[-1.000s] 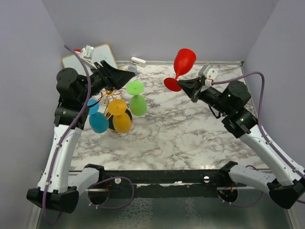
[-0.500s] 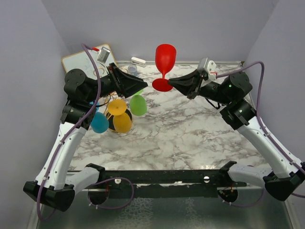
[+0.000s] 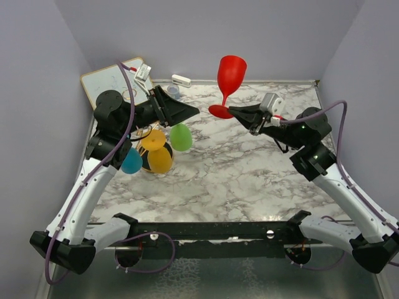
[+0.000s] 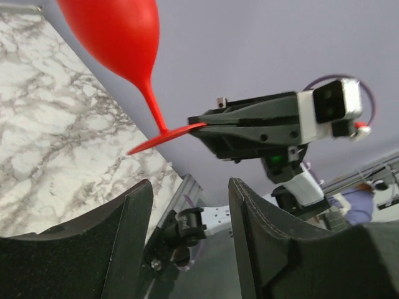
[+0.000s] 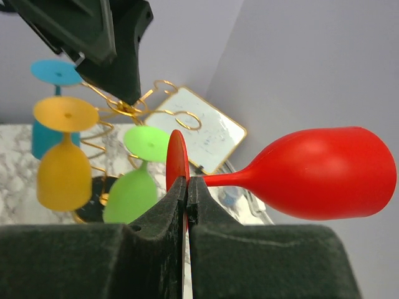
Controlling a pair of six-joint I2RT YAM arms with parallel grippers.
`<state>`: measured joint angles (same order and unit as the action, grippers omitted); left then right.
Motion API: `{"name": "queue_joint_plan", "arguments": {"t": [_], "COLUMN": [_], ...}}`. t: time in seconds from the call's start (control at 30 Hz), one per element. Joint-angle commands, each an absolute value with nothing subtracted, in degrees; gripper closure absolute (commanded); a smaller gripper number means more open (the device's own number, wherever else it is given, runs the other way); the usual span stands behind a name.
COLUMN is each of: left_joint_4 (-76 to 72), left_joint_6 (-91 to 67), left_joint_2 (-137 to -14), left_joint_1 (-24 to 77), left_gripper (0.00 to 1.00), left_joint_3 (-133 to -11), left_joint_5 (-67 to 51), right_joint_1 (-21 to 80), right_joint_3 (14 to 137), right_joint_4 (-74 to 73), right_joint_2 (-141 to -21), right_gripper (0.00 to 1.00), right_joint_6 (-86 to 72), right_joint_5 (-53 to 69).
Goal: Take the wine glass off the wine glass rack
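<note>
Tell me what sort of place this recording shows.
Probably a lab robot test cell: plain lavender walls box in a marble-patterned table, left arm and right arm bolted to its near edge.

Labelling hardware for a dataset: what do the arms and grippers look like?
The left arm and right arm have white lower links and black upper joints. The left gripper and right gripper are black tapered wedges with white camera boxes. Purple cables follow both.

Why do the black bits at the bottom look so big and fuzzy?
Left wrist view: the left gripper sits right by the lens, so it looks huge and soft; the red glass is sharp. Right wrist view: same for the right gripper, shut on the red glass; the rack behind is clear. Top view: nothing so close, all sharp.
</note>
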<state>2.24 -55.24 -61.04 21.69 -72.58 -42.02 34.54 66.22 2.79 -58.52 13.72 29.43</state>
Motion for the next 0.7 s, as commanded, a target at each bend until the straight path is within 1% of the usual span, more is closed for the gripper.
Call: {"name": "queue_joint_plan", "arguments": {"t": [0.0,0.23,0.43,0.67], "left_joint_4": [2.78,2.03,3.7,1.14], "left_joint_6": [-67.09,-73.05,-74.34,-77.37], "left_joint_2": [-62.63,-63.92,-65.06,-65.48], "left_joint_1": [22.07,22.13,22.15,22.17], "left_gripper": [0.45,0.42,0.41,0.41], "left_joint_3": [-70.52,-68.6,-68.9,-67.72], "left_joint_5": [-40.43,-40.42,-40.1,-38.98], "right_joint_1": [35.52,39.55,43.35,46.46], "right_joint_3": [57.74,51.45,50.92,49.65], "right_joint_4": [12.68,22.11,27.28,29.31], "right_joint_2": [-57.56,-58.36,-60.53,-61.44], "right_gripper": [0.99,0.99,0.99,0.99], "right_joint_6": [24.49,37.43,45.42,49.04], "right_joint_5": [24.5,18.93,13.09,11.69]}}
